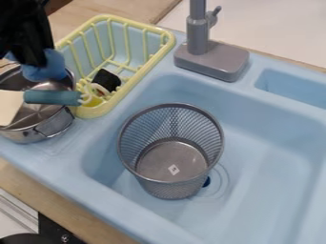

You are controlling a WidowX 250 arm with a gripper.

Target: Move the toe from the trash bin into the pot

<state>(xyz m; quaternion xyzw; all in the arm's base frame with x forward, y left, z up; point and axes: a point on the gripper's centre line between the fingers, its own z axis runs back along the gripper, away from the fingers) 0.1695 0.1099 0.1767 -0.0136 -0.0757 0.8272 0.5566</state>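
At the upper left, the black gripper (37, 58) hangs over the far side of the metal pot (28, 134), shut on a soft blue toy (49, 70). The toy is at the pot's rim height or above it; whether it touches the pot I cannot tell. In the sink stands the grey wire-mesh trash bin (170, 186), its round floor visible with a small white label.
A spatula with a teal handle (54, 97) lies across the pot. Behind it is a yellow dish rack (149, 59) holding a black item (106, 80). The grey faucet (212, 59) rises behind the blue sink (274, 147).
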